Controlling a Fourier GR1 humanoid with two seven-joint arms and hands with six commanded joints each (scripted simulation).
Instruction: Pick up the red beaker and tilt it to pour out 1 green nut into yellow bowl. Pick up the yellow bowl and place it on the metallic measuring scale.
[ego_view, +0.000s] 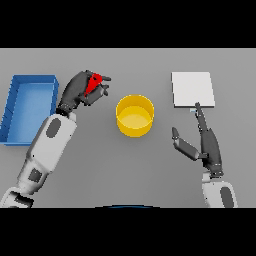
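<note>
Your left hand sits at about ten o'clock from the yellow bowl, fingers curled tight around the red beaker, which is not yet tilted toward the bowl. The bowl stands upright mid-surface, apart from both hands. Your right hand lies at four o'clock from the bowl, fingers straight and spread, one fingertip touching the near edge of the metallic measuring scale. A blue tray sits at nine o'clock

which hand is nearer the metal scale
Right. The right hand lies just below the scale, a fingertip touching its lower edge; the left hand is far across, beyond the yellow bowl.
</note>
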